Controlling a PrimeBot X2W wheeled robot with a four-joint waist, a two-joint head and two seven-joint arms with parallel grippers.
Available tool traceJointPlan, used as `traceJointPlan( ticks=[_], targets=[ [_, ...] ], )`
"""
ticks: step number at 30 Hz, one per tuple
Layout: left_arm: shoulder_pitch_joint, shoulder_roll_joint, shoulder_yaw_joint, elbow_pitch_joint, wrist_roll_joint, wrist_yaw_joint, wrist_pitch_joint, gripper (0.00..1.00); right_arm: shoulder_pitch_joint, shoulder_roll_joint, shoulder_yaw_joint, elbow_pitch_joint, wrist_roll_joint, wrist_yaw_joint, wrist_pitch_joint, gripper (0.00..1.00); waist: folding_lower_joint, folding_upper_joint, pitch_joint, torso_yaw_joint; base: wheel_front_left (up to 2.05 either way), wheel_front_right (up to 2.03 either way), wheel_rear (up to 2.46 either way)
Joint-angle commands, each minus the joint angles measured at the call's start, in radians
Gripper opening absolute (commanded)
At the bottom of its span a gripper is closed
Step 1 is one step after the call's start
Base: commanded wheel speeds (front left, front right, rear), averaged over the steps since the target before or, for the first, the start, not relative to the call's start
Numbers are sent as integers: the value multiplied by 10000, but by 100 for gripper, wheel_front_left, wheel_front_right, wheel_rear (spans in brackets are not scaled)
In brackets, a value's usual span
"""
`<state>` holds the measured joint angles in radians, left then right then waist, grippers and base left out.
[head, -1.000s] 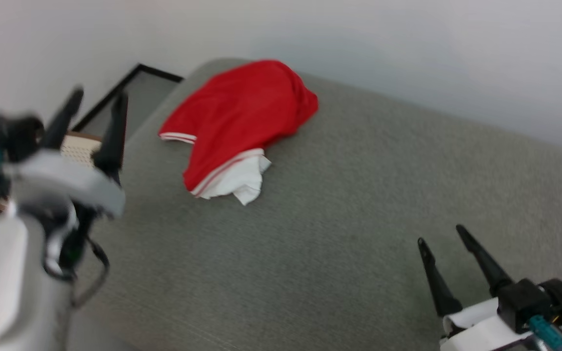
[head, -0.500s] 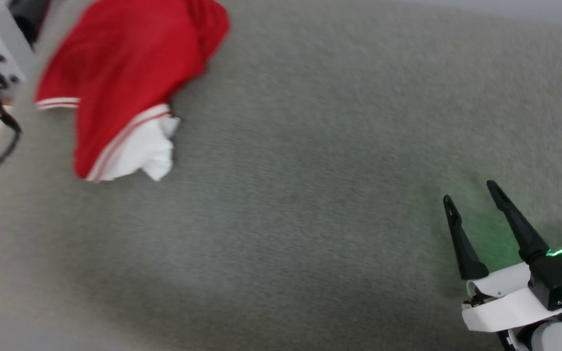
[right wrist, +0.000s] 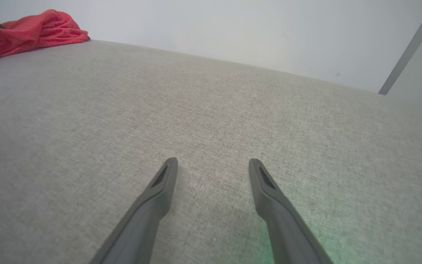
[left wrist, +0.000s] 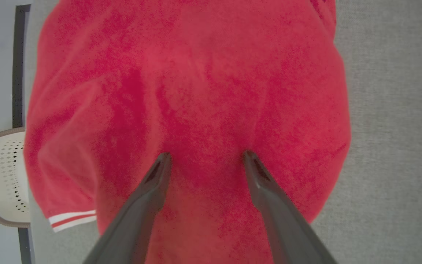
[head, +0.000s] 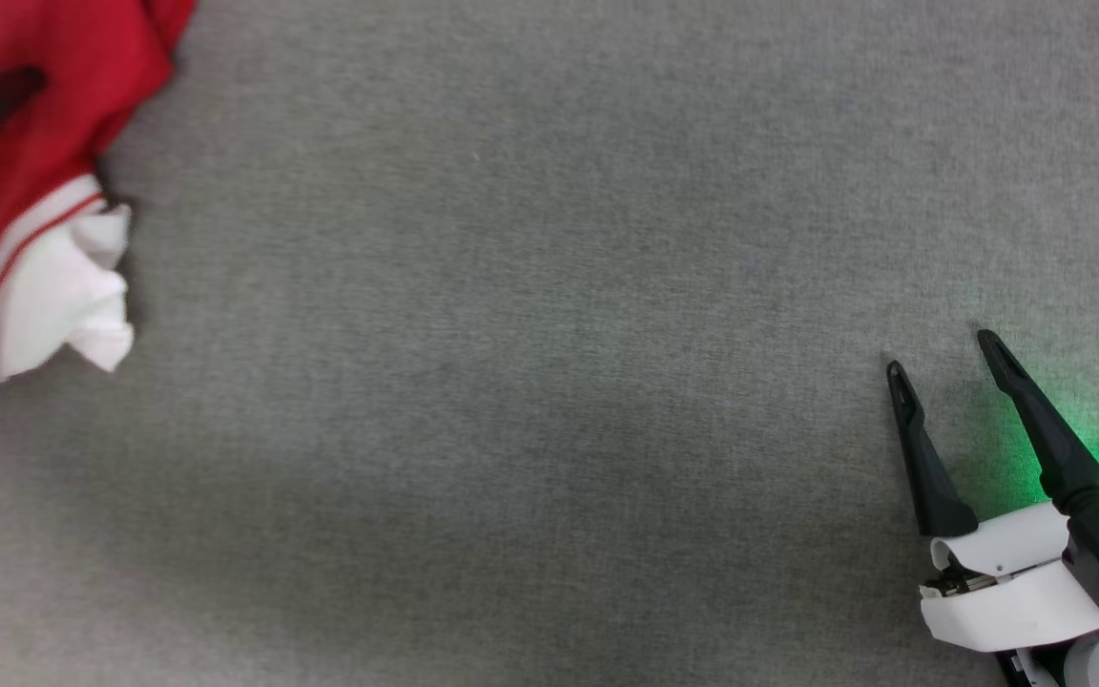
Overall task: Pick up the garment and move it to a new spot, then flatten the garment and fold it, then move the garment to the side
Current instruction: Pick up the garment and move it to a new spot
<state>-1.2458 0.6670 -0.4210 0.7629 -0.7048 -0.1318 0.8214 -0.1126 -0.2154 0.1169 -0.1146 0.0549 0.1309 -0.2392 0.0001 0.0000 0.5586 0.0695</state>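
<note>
The garment (head: 44,143), a crumpled red shirt with a white sleeve and red-and-white striped trim, lies at the far left of the head view on the grey fabric surface. From straight above, the left wrist view takes in the garment (left wrist: 189,91), and my left gripper (left wrist: 204,156) hangs open over its red middle with nothing between the fingers. My right gripper (head: 939,348) stands open low at the right, far from the shirt. In the right wrist view my right gripper (right wrist: 213,161) points across bare fabric, the garment (right wrist: 31,31) being far off at the top left.
The grey fabric surface (head: 530,363) stretches wide between the shirt and my right gripper. A white perforated basket (left wrist: 2,176) sits beyond the surface's left edge by a dark frame strip (left wrist: 18,66). A pale wall (right wrist: 233,29) rises behind the far edge.
The head camera has swung down and to the right, so the shirt slid to the picture's left edge. My left arm has gone out over the shirt. The right gripper stays open.
</note>
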Motion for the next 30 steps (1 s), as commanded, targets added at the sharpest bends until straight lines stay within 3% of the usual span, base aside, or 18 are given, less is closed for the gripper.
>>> traceJointPlan(
  ticks=[1,8,15,16,17,18,23,30],
  targets=[
    [-109,11,-80,38,-15,21,71,100,20,5,7,-87,58,-3,12,100,-1,0,478,-407,0,0,0],
    [-620,-122,-339,1287,-23,372,1419,100,-90,18,56,-432,170,-3,307,100,-1,0,883,-544,0,0,0],
    [-224,-514,-368,2285,-163,701,1429,100,-238,108,2,-672,254,-8,479,100,-1,0,1247,-636,0,0,0],
    [-114,-598,-321,2368,-237,709,1298,48,-255,131,-1,-662,265,-9,485,100,-1,0,1264,-629,0,0,0],
    [-18,-720,-267,2438,-328,664,1159,15,-252,147,-9,-635,264,-9,476,100,-1,0,1253,-609,0,0,0],
    [18,-791,-233,2477,-343,673,947,0,-230,172,-4,-594,247,-9,467,100,-1,0,1215,-577,0,0,0],
    [-564,-522,-439,2344,171,674,5,0,-189,269,83,-275,317,-9,356,100,-1,0,601,-400,0,0,0],
    [-1803,-545,-658,2041,485,598,-94,0,-200,564,374,384,505,-6,88,100,-1,0,-874,-202,0,0,0]
  ],
)
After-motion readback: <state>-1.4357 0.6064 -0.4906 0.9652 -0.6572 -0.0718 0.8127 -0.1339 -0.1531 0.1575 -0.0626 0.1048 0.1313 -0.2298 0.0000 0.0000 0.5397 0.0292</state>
